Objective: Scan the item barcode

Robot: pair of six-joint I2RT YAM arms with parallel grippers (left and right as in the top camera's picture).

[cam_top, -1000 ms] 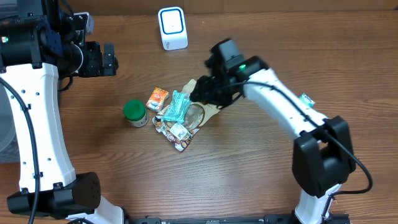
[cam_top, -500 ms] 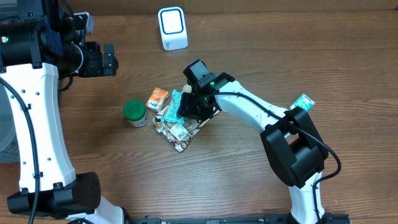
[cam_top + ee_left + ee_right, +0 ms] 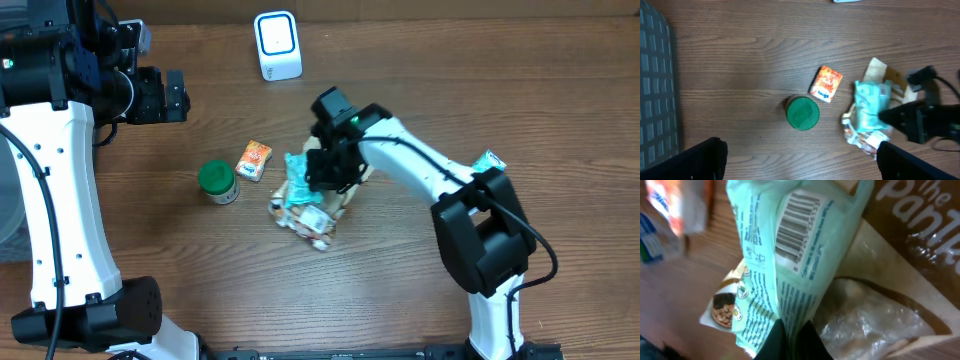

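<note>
At the snack pile [image 3: 312, 220], a mint-green packet [image 3: 790, 255] is pinched by the right gripper [image 3: 790, 339], while the left gripper [image 3: 176, 95] is held wide.

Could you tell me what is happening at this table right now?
The right gripper has its jaws shut on a mint-green packet at the snack pile in the middle of the table. The packet's barcode faces the wrist camera. The white scanner stands at the far edge, away from the packet, so nothing is being scanned yet. The left gripper hangs open off to the left, holding nothing.
</note>
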